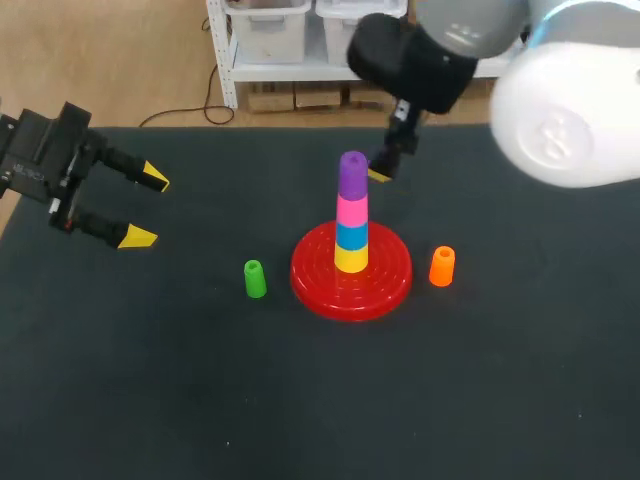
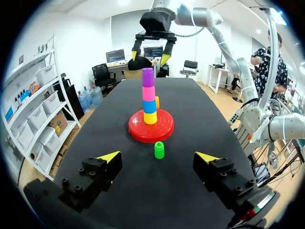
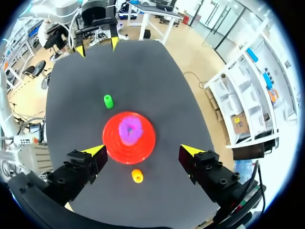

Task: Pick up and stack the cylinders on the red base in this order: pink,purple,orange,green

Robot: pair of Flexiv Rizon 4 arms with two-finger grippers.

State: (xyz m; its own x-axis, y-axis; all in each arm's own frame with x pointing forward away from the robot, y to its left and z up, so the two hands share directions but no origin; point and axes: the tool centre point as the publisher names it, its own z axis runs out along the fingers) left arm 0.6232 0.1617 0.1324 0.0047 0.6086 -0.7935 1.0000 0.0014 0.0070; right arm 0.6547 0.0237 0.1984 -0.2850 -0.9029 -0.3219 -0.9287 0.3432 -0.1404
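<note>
The green cylinder (image 1: 255,279) and the orange cylinder (image 1: 442,266) stand on the bench (image 1: 300,400), one on each side of the red base (image 1: 390,283). On the base, bottom to top, are the yellow cylinder (image 1: 350,259), blue cylinder (image 1: 350,236), pink cylinder (image 1: 351,211) and purple cylinder (image 1: 352,173). The right hand (image 3: 143,150) hovers above the stack with its fingers apart. The left hand (image 1: 147,208) is well to the left, also with its fingers apart.

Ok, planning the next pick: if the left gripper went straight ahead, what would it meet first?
Likely the green cylinder, straight ahead of the left gripper, before the red base; height unclear.
</note>
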